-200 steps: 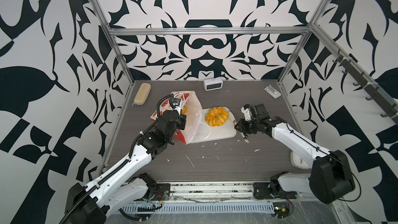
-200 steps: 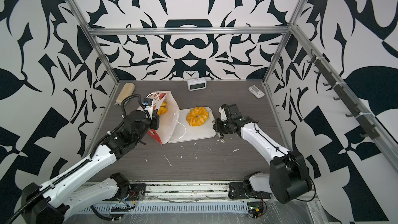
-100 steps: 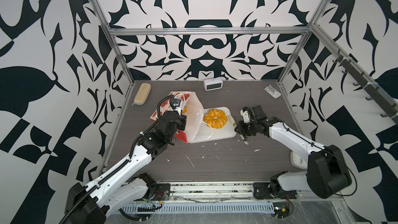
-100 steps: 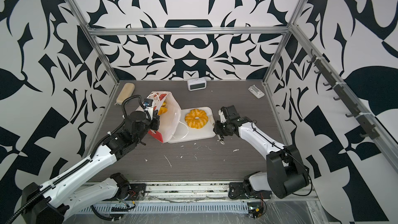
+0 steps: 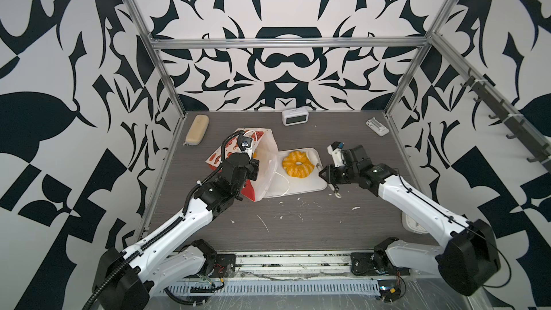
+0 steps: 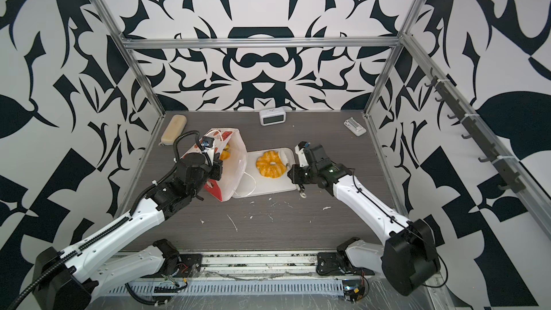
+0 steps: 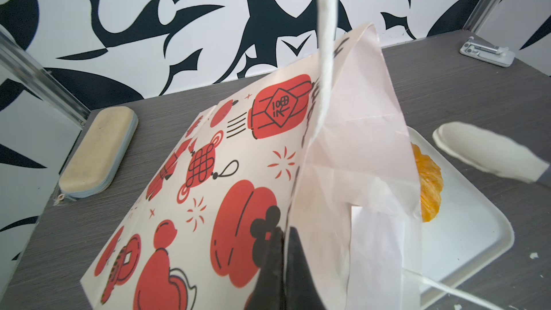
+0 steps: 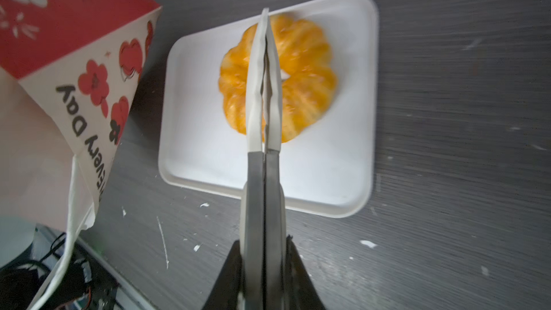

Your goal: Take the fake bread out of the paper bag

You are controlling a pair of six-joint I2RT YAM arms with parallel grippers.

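Left tool: your left tool is clenching the mouth rim of the paper bag, and the paper's edge is running between its two black fingers.
Right tool: your right tool is hanging clenched around a pair of white-tipped tongs, holding them closed. In both top views it is sitting at 3 o'clock of the large ring, by the tray's rim. It is touching neither.
Paper bag: it is leaning on the table, its white mouth gaping toward 3 o'clock and overlapping the 9 o'clock edge of the tray.
Bread out: the large ring is lying on the tray, just beside the bag's mouth.
Bread inside: a golden pastry is showing inside the bag's mouth.
Cord handle: one cord handle is trailing onto the tray.
Tan case: the tan case is lying at 10 o'clock of the bag, well apart.
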